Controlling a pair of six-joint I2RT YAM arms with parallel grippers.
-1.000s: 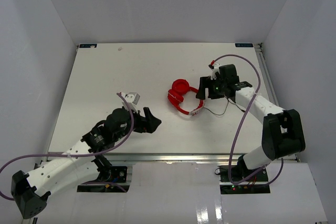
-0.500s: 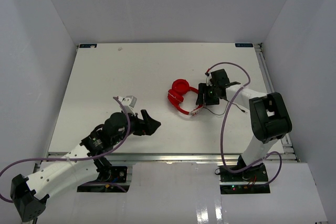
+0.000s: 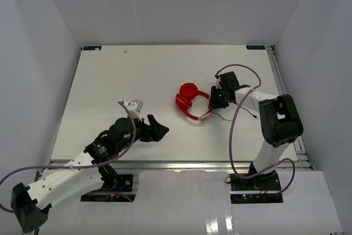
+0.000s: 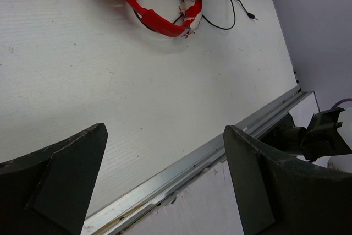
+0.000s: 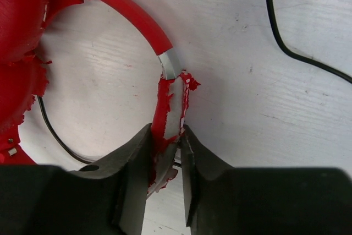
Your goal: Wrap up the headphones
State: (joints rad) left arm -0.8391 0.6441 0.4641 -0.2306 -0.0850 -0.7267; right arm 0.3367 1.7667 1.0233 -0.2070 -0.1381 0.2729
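The top view alone showed the whole table (image 3: 126,75). The headphones (image 3: 188,101) lay on it, a little right of the centre, with the two round cups (image 3: 187,90) on the left and the headband (image 3: 199,115) curving toward the near edge. Both wrist views showed that the red cover of the headband was torn, with white under it, and the right one showed a silver joint just above the torn part. The left wrist view showed the thin dark cord (image 4: 226,21) lying loose on the table, with its small plug (image 4: 251,17) to the right of the headphones. It was probably the same cord that passed under the headband in the right wrist view, but this could not be followed.

The right arm (image 3: 278,120) was folded back and reached leftward and low to the headphones. The left arm (image 3: 82,160) stretched from its base toward the middle of the near side, well apart from the headphones.

The right gripper (image 5: 166,133) had its two fingers (image 5: 132,174) almost together, pinching the torn part of the headband between them. The left gripper (image 4: 165,130) hovered over bare table with its fingers spread wide, and it held and touched nothing.
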